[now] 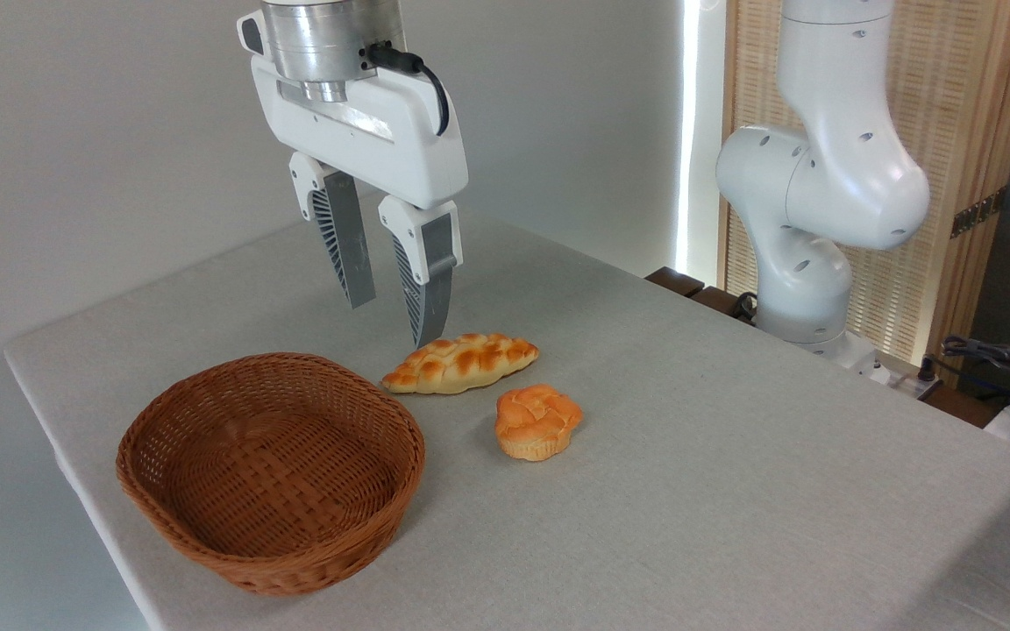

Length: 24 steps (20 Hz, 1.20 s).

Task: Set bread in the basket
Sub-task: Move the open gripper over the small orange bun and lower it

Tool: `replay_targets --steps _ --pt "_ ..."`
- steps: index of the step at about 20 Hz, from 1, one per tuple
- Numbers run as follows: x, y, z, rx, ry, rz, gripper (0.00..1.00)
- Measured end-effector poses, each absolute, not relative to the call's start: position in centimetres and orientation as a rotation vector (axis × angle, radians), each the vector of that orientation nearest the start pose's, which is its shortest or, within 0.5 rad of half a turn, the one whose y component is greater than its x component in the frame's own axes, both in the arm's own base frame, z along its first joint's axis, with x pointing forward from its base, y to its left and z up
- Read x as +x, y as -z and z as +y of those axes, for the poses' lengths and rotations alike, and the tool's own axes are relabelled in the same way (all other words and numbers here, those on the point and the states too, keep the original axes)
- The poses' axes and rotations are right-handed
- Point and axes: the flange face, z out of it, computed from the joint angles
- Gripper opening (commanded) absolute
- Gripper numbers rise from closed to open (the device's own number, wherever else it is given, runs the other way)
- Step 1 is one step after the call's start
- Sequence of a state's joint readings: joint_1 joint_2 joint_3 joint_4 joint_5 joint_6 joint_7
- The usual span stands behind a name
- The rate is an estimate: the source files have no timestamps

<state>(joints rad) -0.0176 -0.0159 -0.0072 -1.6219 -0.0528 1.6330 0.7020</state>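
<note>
**A soft little bun to pick up**

I start on the left. The basket (pixel 270 469) sits near the table's front-left edge. It is round, brown and woven, and it has nothing in it.

Above and a bit right of it hangs my gripper (pixel 393 320). Its 2 fingers (pixel 340 237) are spread apart and hold nothing. The tips hang high above the table, well clear of the loaf (pixel 461 362), a long braided one. That is not the one I want.

Next comes the bun (pixel 537 421). It sits on the table (pixel 733 491), just in front and right of the loaf, not touching it, and a little way right of the basket. Its top is orange and knotted. Its base is paler, with little ridges, like a muffin.

I think it is light and squishy. A hard squeeze might squash it. The knotted top looks bumpy, so fingers could slip there. I would come straight down and pinch the ridged base on 2 sides, gently.
</note>
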Motion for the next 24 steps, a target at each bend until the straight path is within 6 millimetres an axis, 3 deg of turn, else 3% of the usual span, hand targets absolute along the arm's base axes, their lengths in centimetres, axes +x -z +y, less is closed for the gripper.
replay_targets --steps 18,24 --pt "55.5 -61.2 -1.5 -2.981 0.06 1.118 1.0" --pt "54.0 -59.8 -1.7 -2.988 0.017 1.127 1.0"
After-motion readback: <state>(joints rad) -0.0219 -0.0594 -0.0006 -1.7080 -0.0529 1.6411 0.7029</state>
